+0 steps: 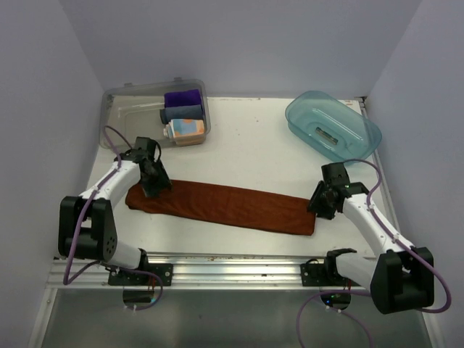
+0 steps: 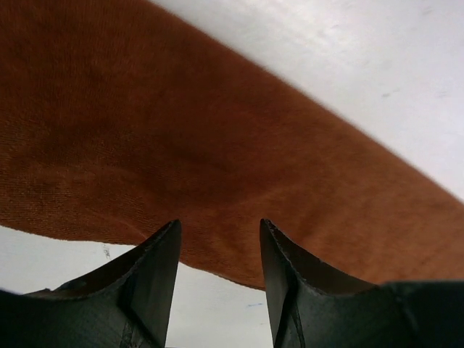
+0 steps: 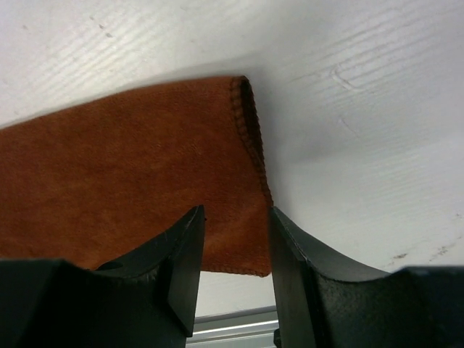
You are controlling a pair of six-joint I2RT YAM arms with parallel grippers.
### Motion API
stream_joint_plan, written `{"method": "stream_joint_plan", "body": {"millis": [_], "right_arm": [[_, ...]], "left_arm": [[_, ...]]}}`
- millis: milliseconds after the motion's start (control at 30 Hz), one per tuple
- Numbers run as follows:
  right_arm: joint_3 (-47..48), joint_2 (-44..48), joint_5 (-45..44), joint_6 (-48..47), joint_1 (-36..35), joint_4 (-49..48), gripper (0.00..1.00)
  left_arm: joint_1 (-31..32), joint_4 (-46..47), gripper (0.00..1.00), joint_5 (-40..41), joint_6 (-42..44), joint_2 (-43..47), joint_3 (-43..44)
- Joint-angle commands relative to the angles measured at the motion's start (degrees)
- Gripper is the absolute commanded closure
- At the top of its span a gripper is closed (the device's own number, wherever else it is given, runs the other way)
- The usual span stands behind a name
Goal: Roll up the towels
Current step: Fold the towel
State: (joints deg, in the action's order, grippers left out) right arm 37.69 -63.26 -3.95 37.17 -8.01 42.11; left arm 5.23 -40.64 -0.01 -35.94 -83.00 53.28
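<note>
A plain rust-brown towel (image 1: pixel 217 205), its hem stitched in the same shade, stretches across a white tabletop (image 1: pixel 254 156) flecked with faint dark marks. The left claw (image 2: pixel 220 230) and right claw (image 3: pixel 237 214) are black, carried on white arms (image 1: pixel 366 221) with black joints and purple cables (image 1: pixel 72 243). A clear, colourless bin (image 1: pixel 119 109) shows a deep purple cloth (image 1: pixel 182 98), a grey-blue cloth (image 1: pixel 183 112) and a patterned towel (image 1: pixel 185 128) in orange, pale blue and white, its design too small to make out. A translucent teal-blue tub (image 1: pixel 304 119), pale lilac walls (image 1: pixel 239 43) and a silver rail (image 1: pixel 232 264) frame the scene.
</note>
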Motion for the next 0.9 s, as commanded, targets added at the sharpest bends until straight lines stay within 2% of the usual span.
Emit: {"method": "stream_joint_plan", "body": {"millis": [0, 200, 433, 467, 533, 633, 667, 867], "right_arm": [[-1.3, 0.8, -0.4, 2.1, 0.6, 2.0, 0.56], [-3.8, -2.3, 1.3, 2.6, 1.2, -1.4, 0.47], [-6.1, -7.0, 3.8, 2.7, 1.2, -7.8, 0.49], [-6.4, -7.7, 3.8, 2.6, 1.2, -8.5, 0.51], [-6.8, -8.5, 4.5, 2.2, 1.2, -9.9, 0.61], [-6.1, -7.5, 2.4, 2.4, 1.2, -8.7, 0.87], [-6.1, -4.7, 1.0, 2.9, 1.2, -7.4, 1.00], [-0.2, 5.2, -11.0, 3.3, 1.3, 3.2, 1.00]], "left_arm": [[-0.9, 3.7, 0.49, -0.3, -0.4, -3.4, -2.5], [-4.2, 8.1, 0.50, -2.6, 0.7, -6.2, -6.5], [-5.2, 9.7, 0.50, -3.7, 1.6, -6.8, -8.1], [-5.2, 9.7, 0.50, -3.8, 1.7, -6.8, -8.1], [-5.2, 10.1, 0.50, -4.2, 1.8, -6.9, -8.2], [-5.2, 10.1, 0.51, -4.4, 2.1, -7.3, -8.5], [-5.2, 10.2, 0.51, -4.6, 2.1, -7.3, -8.7], [0.1, 12.8, 0.52, -7.5, -1.5, -5.9, -12.1]]}}
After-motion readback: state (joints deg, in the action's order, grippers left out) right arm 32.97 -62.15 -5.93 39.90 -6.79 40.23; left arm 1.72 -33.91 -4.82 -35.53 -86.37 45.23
